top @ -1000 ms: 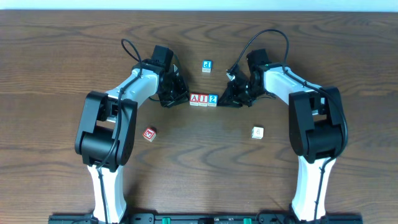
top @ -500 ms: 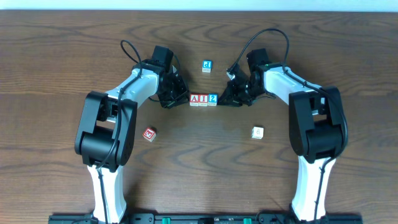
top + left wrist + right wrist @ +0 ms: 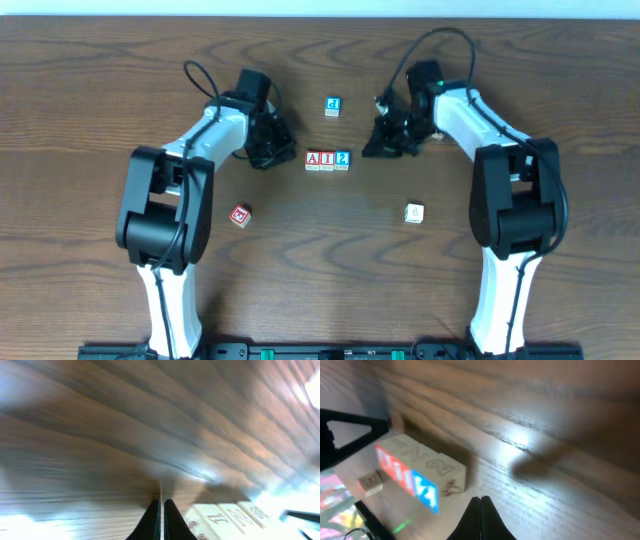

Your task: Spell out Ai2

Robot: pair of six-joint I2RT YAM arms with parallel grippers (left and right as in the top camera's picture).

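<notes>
Three letter blocks stand touching in a row in the overhead view: a red A block point(image 3: 313, 160), a red I block point(image 3: 327, 160) and a blue 2 block point(image 3: 342, 160). The row also shows in the right wrist view point(image 3: 415, 475) and at the lower right of the left wrist view point(image 3: 225, 519). My left gripper point(image 3: 284, 155) is shut and empty, just left of the row. My right gripper point(image 3: 372, 148) is shut and empty, a little right of the row and apart from it. Both gripper tips show shut in the wrist views, left point(image 3: 162, 510) and right point(image 3: 481, 505).
A blue block point(image 3: 333, 105) lies behind the row. A red block point(image 3: 240, 215) lies front left, and a pale block point(image 3: 414, 212) front right. Cables loop over both arms.
My right gripper has drawn back to the right, away from the 2 block. My left arm has shifted slightly back and left. The row of blocks has not moved.
</notes>
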